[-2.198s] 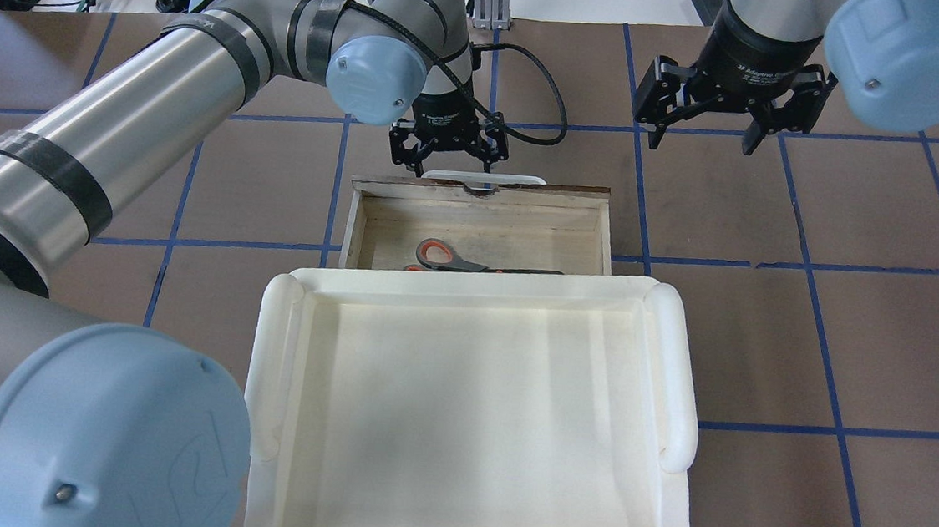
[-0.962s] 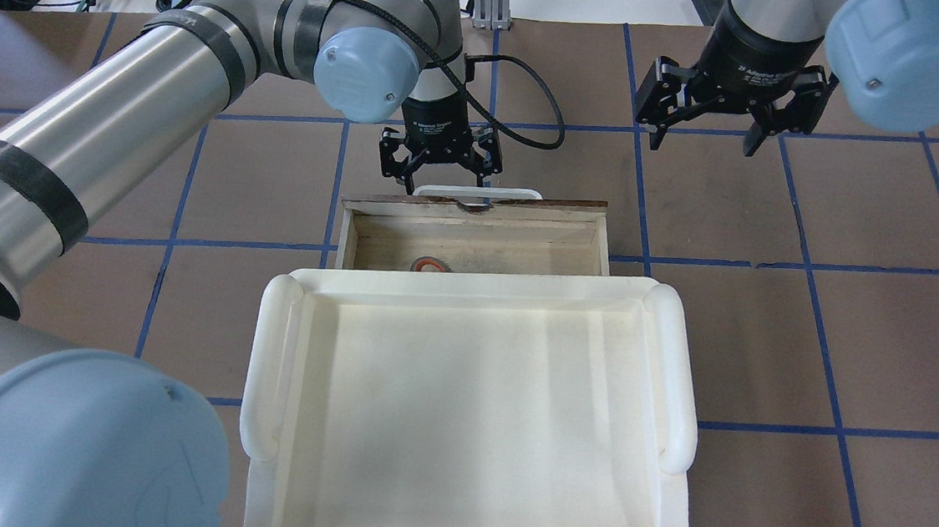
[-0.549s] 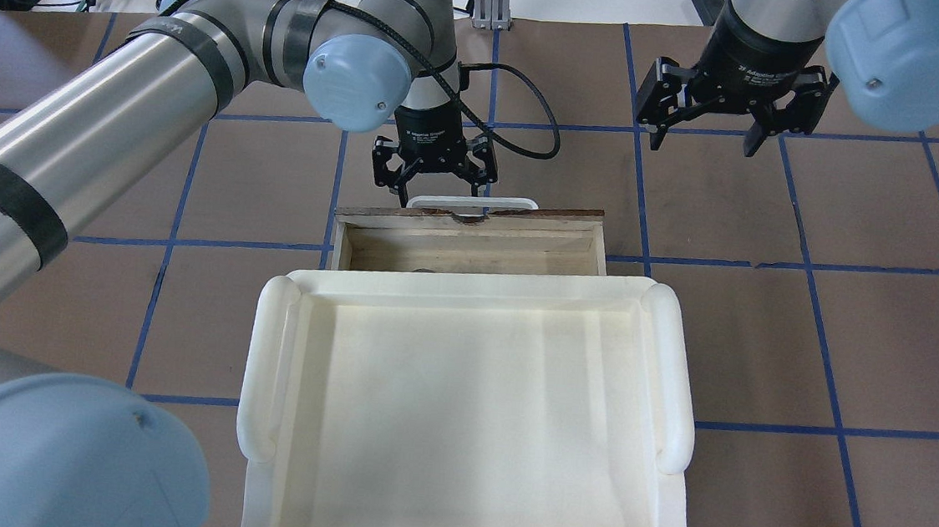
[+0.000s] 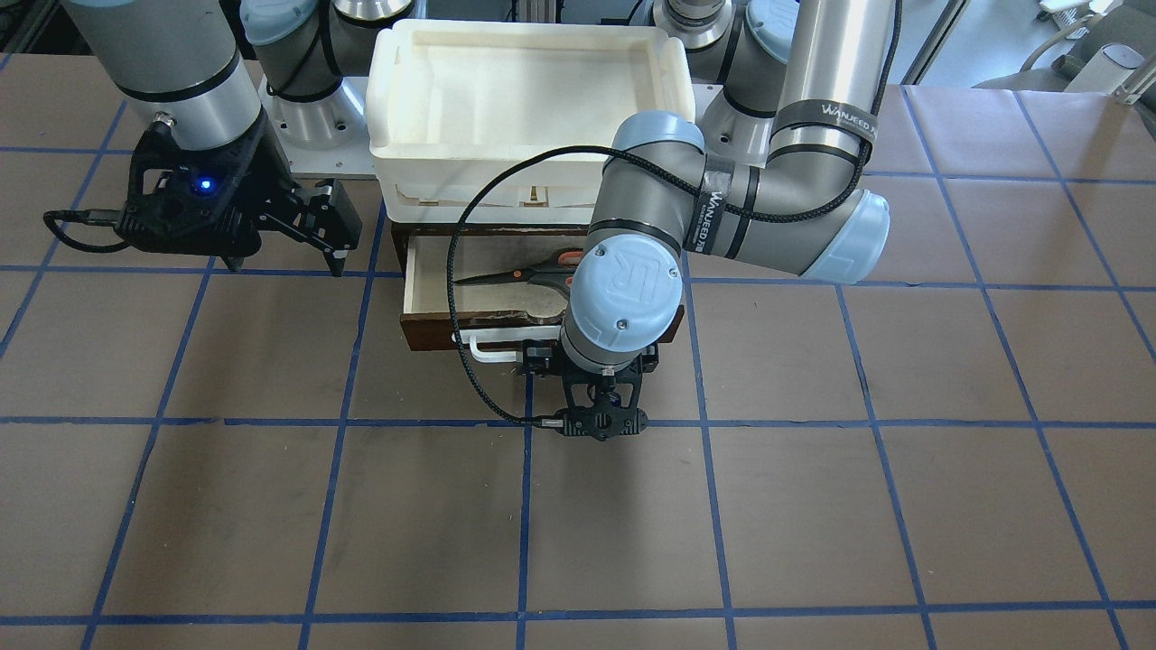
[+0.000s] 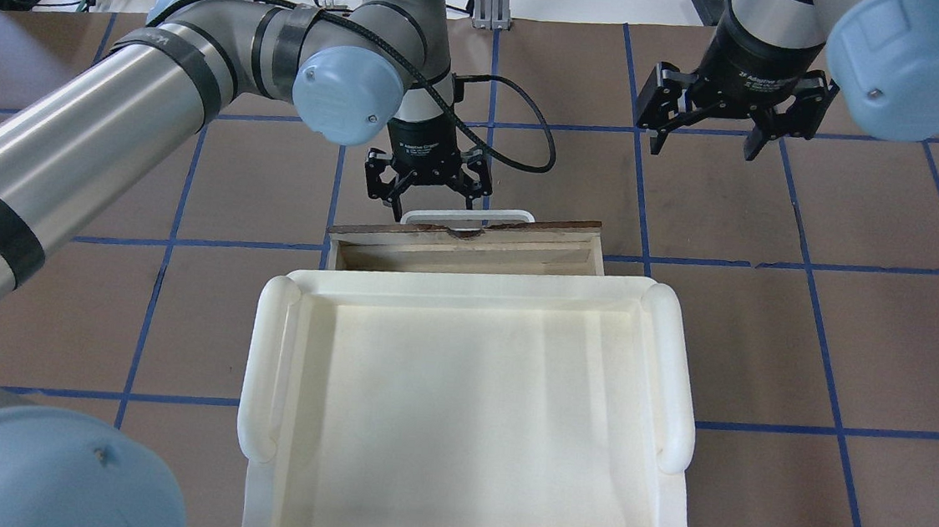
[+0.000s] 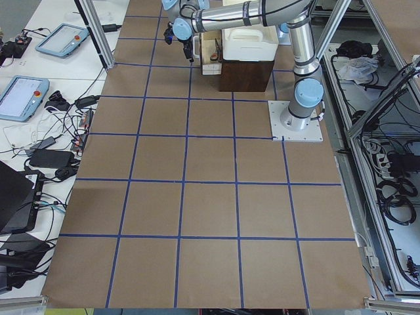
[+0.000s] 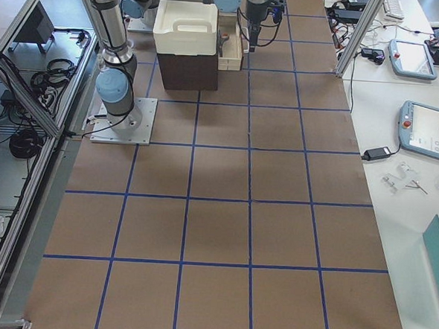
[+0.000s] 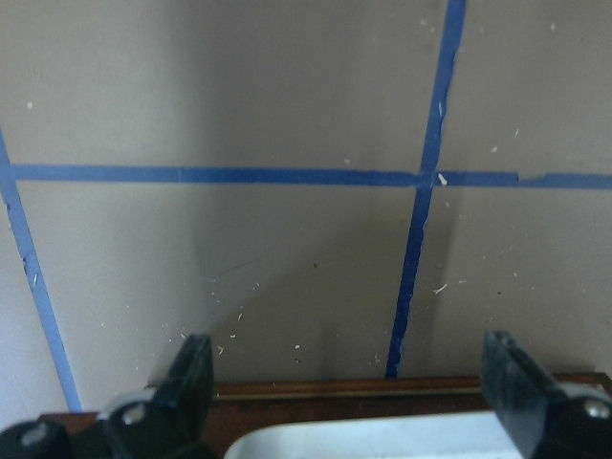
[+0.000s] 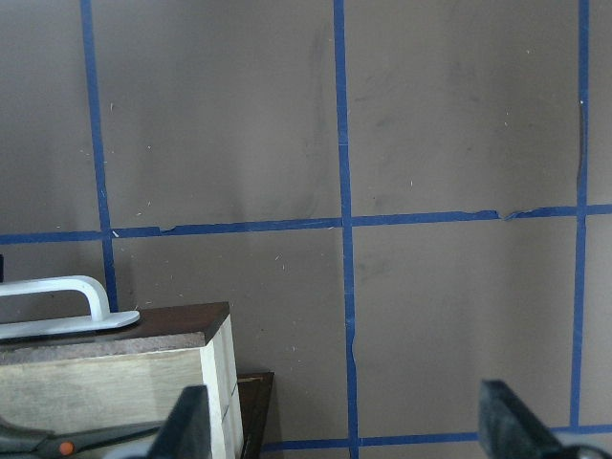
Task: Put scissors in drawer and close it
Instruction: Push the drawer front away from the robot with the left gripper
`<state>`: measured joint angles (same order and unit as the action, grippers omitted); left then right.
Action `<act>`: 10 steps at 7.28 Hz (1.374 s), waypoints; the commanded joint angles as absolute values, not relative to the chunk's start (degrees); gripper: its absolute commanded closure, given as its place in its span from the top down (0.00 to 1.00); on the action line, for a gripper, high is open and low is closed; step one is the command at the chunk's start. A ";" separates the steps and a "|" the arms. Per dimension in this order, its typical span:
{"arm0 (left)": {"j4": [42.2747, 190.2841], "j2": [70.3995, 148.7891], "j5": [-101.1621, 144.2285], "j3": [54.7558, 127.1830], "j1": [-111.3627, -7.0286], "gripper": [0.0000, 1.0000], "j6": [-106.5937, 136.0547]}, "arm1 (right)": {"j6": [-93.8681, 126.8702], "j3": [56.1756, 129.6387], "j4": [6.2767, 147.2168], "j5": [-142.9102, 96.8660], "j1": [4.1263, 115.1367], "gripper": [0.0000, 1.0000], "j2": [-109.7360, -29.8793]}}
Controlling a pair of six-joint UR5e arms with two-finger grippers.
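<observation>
The drawer (image 5: 464, 245) has a dark brown front (image 4: 433, 330) and a white bar handle (image 5: 467, 213), and it stands partly open under the white tray. The scissors (image 4: 519, 272) lie inside it with the orange-lined handles on that view's right. They are hidden under the tray in the overhead view, and a bit shows in the right wrist view (image 9: 57, 441). My left gripper (image 5: 428, 197) is open and empty, its fingers (image 8: 186, 382) against the outer side of the handle (image 8: 382, 438) at the drawer front. My right gripper (image 5: 707, 144) is open and empty, off to the drawer's side (image 9: 346, 426).
A large white plastic tray (image 5: 269, 365) sits on top of the cabinet, over the drawer. The brown table is marked with a grid of blue tape (image 5: 804, 265). A black cable (image 4: 465, 298) loops from my left wrist across the drawer.
My left gripper has moved toward the cabinet and pushed the drawer in. The scissors have slid out of overhead sight under the tray. The right arm has stayed still.
</observation>
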<state>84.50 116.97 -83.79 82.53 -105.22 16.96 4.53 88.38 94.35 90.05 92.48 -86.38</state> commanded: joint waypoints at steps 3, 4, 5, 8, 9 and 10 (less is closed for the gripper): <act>85.34 113.65 -83.76 86.56 -105.47 1.00 16.96 | 4.39 88.59 94.48 90.09 92.46 1.00 -86.48; 85.34 113.12 -83.76 87.09 -105.56 1.00 16.96 | 4.48 88.68 94.40 90.09 92.46 1.00 -86.48; 85.34 112.77 -83.76 87.45 -105.82 1.00 16.96 | 4.40 88.68 94.39 90.09 92.46 1.00 -86.48; 87.00 111.11 -83.85 88.50 -107.05 1.00 17.05 | 4.39 88.68 94.22 90.18 92.37 1.00 -86.48; 89.01 109.88 -83.85 88.59 -107.14 1.00 16.96 | 4.39 88.68 94.13 90.26 92.37 1.00 -86.48; 89.21 109.25 -83.93 89.29 -107.23 1.00 16.96 | 4.39 88.68 94.13 90.26 92.37 1.00 -86.48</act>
<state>88.21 110.28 -83.87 88.68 -107.08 17.00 4.40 88.68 94.18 90.23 92.38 -86.49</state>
